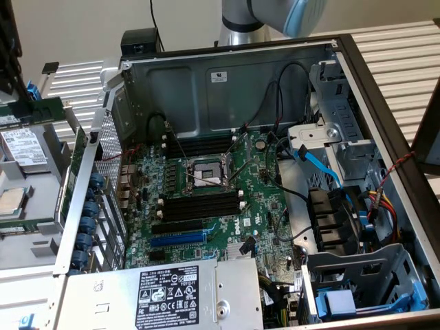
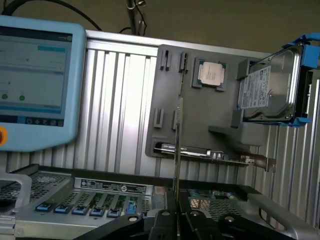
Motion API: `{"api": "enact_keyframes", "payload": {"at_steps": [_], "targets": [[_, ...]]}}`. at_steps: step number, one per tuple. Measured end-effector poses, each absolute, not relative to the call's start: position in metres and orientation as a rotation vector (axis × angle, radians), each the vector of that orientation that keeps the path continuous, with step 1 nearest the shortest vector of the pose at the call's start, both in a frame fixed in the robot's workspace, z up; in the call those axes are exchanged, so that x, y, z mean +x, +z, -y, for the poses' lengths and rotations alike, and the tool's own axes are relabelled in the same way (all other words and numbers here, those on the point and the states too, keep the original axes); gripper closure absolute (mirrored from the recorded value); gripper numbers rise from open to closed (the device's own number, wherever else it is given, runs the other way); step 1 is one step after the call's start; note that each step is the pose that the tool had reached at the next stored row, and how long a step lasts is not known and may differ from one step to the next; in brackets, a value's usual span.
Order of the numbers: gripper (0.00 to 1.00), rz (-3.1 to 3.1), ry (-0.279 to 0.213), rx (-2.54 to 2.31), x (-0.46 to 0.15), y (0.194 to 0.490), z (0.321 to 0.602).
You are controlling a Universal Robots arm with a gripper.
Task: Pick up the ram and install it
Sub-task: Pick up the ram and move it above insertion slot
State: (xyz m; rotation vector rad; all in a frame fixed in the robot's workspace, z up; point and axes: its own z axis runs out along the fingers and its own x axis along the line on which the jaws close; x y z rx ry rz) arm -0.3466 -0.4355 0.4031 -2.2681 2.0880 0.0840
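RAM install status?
Done: the ram looks picked up, edge-on between the closed fingers of the gripper. In hand: held upright, parts tray beyond it. Left: seating it; the black memory slots on the board sit empty.

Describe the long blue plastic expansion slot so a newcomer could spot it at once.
Look inside the open grey metal computer case at the green motherboard. Between the long black memory slots and the silver power supply box lies the blue slot. It is the only bright blue strip there; the slots beside it are black.
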Motion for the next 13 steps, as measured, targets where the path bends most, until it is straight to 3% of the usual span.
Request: {"api": "enact_keyframes", "payload": {"at_steps": [13], "targets": [[0.86,-2.089,0.086,-2.269,-0.288,0.408,0.435]]}}
